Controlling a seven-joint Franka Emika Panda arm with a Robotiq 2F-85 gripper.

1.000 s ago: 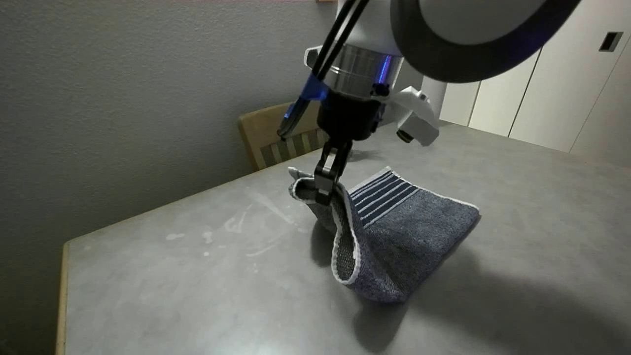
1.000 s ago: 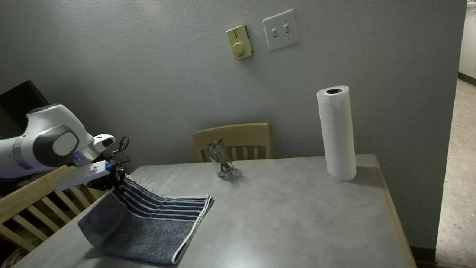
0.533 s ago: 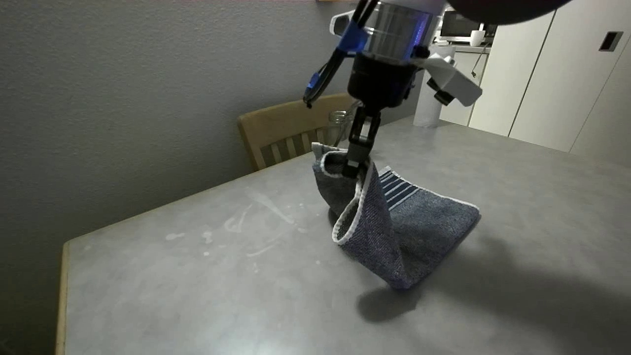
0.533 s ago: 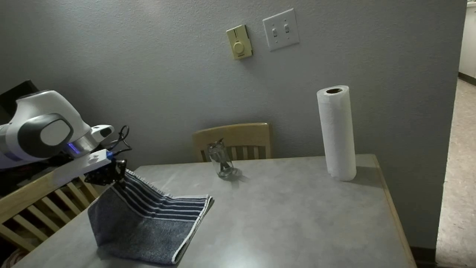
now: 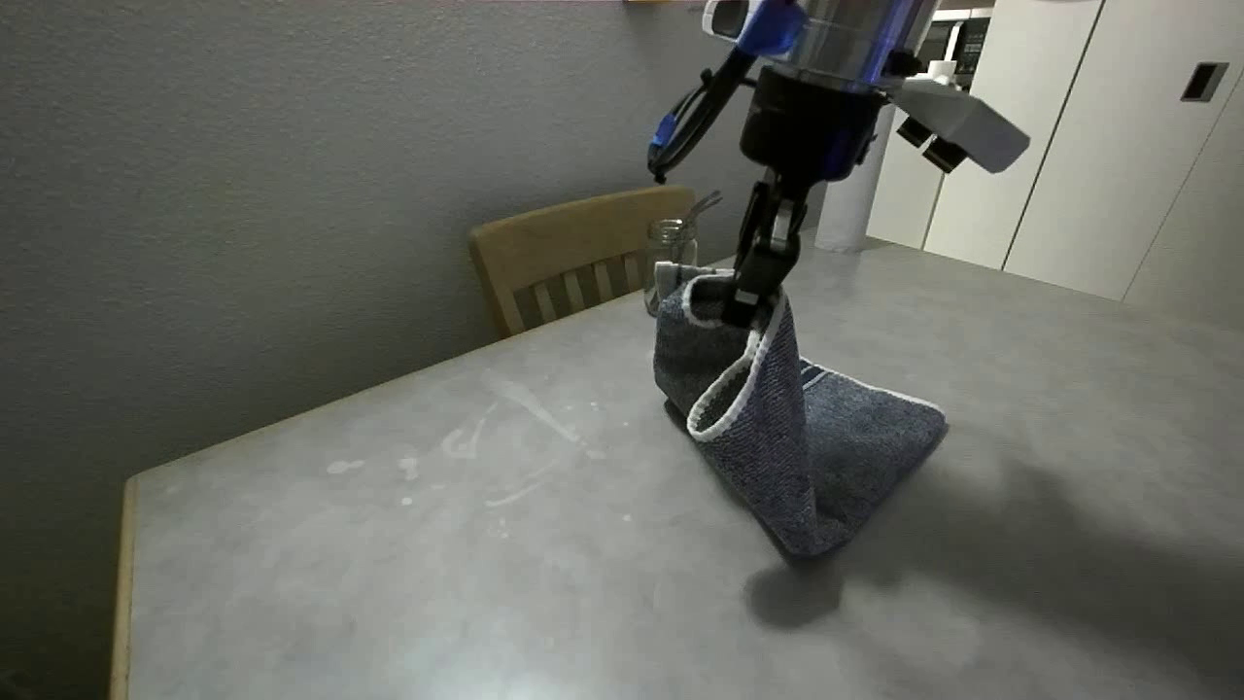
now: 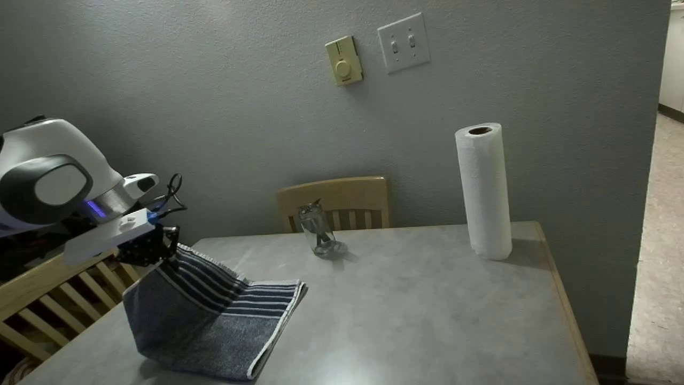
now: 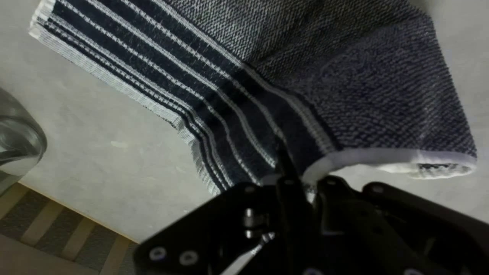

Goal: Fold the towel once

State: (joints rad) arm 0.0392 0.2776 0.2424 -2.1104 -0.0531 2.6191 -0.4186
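Beyond the far edge of the table (image 6: pixel 427 310) runs a grey wall (image 6: pixel 230 107), carrying a dial (image 6: pixel 343 61) and, just beside it, a switch plate (image 6: pixel 404 43). Past the table's end, in an exterior view, stand white doors (image 5: pixel 1108 165). A chair (image 6: pixel 336 195) stands between the wall and the far edge, and a jar (image 6: pixel 318 235) stands on the table in front of it, near that same edge. In an exterior view I have the paper roll (image 6: pixel 487 198) upright by the far right corner, well apart from the jar, and a second chair (image 6: pixel 32 289) at the left edge.

Near that left edge is the towel (image 6: pixel 197 326). My gripper (image 5: pixel 746 309) points down at a tilt, its fingers pressed together on the towel's white border where the stripes run into it, pinching it clear of the table. I see the cloth droop in a loop on each side of the fingers. Its other part lies on the table with the stripes facing up, and the fold gapes between the raised part and the flat one. My wrist view is murky around the fingertips, so I can't quite tell how much cloth sits between them.
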